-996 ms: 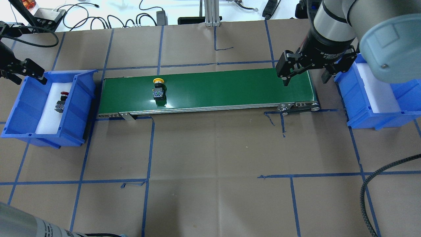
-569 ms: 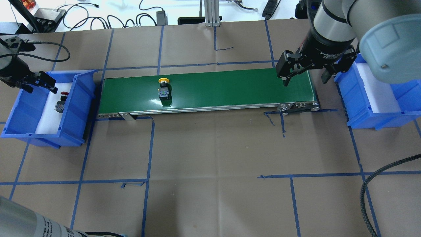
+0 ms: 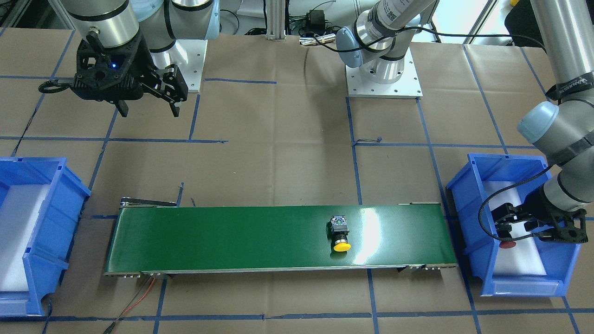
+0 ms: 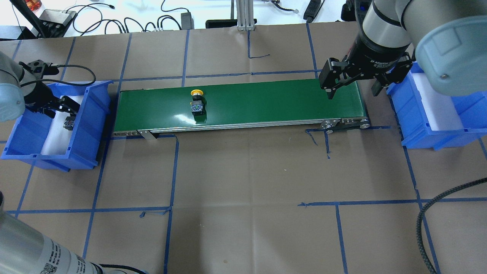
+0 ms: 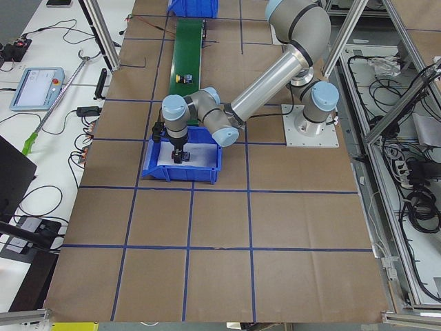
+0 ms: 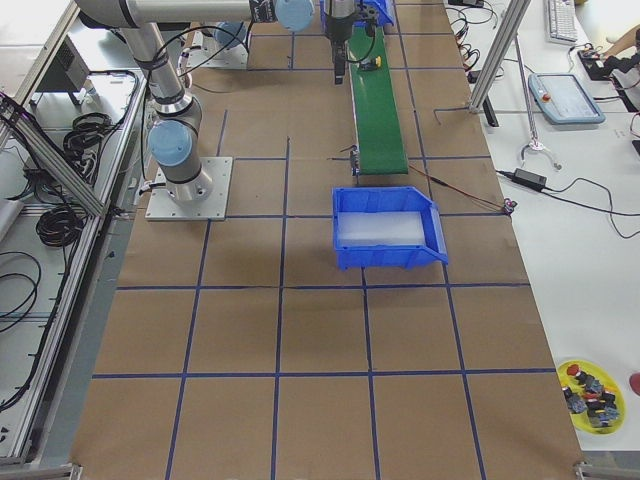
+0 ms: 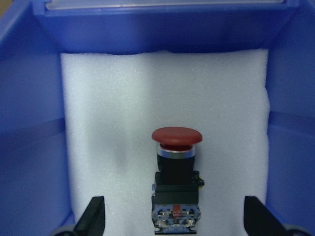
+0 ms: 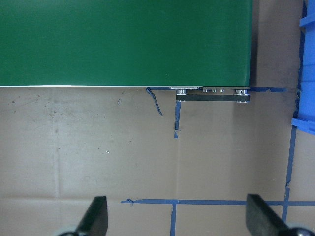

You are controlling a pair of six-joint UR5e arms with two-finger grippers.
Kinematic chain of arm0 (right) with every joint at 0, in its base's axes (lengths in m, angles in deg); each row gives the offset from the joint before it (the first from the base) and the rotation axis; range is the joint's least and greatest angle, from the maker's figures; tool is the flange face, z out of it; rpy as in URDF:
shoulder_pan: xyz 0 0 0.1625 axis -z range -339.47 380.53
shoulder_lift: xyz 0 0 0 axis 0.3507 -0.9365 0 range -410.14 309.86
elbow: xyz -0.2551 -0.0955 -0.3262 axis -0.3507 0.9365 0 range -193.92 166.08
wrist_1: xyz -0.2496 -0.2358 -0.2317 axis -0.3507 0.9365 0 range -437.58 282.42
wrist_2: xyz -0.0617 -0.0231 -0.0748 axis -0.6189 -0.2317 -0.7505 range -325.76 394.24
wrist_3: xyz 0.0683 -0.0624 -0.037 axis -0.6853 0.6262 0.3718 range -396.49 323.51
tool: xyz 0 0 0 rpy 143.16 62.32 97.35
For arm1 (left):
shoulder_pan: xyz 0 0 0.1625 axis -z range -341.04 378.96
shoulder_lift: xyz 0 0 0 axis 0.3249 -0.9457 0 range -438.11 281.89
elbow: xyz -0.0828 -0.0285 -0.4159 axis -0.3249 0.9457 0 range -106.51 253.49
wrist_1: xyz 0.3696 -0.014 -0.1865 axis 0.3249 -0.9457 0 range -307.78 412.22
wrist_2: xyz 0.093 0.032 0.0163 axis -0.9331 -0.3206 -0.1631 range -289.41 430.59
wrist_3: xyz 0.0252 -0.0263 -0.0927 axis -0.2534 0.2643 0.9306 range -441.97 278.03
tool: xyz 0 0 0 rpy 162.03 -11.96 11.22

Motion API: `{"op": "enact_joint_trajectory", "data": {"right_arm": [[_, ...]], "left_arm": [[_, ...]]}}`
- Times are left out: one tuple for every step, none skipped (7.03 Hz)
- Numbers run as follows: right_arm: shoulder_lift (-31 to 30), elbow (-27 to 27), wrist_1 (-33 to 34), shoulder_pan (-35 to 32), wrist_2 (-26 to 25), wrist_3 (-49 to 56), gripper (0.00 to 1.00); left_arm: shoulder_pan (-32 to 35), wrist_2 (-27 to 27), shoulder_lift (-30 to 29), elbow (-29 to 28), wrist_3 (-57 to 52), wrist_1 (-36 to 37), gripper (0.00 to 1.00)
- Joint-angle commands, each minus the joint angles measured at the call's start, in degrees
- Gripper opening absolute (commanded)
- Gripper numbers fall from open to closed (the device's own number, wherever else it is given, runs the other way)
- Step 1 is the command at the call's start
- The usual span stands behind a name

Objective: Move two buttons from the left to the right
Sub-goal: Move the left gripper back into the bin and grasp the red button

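The yellow button (image 4: pixel 196 102) (image 3: pixel 341 236) lies on its side on the green conveyor belt (image 4: pixel 266 99) (image 3: pixel 232 241), left of the middle in the overhead view. The red button (image 7: pixel 177 182) (image 3: pixel 506 242) lies on white foam in the left blue bin (image 4: pixel 23 152) (image 3: pixel 468 185). My left gripper (image 7: pixel 174 221) (image 4: pixel 57 107) (image 3: pixel 510 225) is down inside that bin, open, its fingers on either side of the red button without touching it. My right gripper (image 4: pixel 354 91) (image 3: pixel 148 110) (image 8: pixel 177 221) hangs open and empty over the table beside the belt's right end.
The right blue bin (image 4: pixel 418 140) (image 3: pixel 46 185) with white foam stands just past the belt's right end. Cables and power bricks (image 4: pixel 125 23) lie along the table's far edge. A thick black cable (image 4: pixel 426 224) loops in at the near right.
My left gripper has come straight down into the left bin over the red button. The yellow button has ridden the belt to the right. The right arm is still.
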Motion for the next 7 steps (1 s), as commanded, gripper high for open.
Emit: {"op": "enact_joint_trajectory", "data": {"right_arm": [[-0.4, -0.1, -0.6, -0.2, 0.0, 0.0, 1.00], [-0.1, -0.1, -0.8, -0.2, 0.0, 0.0, 1.00], [-0.1, 0.0, -0.7, -0.2, 0.0, 0.0, 1.00], [-0.1, 0.0, -0.7, -0.2, 0.1, 0.0, 1.00], [-0.1, 0.0, -0.7, -0.1, 0.0, 0.0, 1.00], [-0.2, 0.0, -0.7, -0.1, 0.0, 0.0, 1.00], [-0.1, 0.0, -0.7, -0.1, 0.1, 0.0, 1.00]], "left_arm": [[0.0, 0.0, -1.4, 1.2, 0.1, 2.2, 0.99], [0.0, -0.1, -1.5, 1.0, 0.1, 2.3, 0.97], [0.0, -0.3, -1.5, 0.5, 0.0, 2.3, 0.66], [0.0, -0.4, -1.5, -0.1, 0.1, 2.3, 0.39], [0.0, -0.4, -1.5, -0.5, 0.4, 2.2, 0.21], [0.0, 0.0, -1.4, -0.6, 0.5, 2.2, 0.08], [0.0, 0.1, -1.1, -0.7, 0.5, 2.2, 0.05]]}}
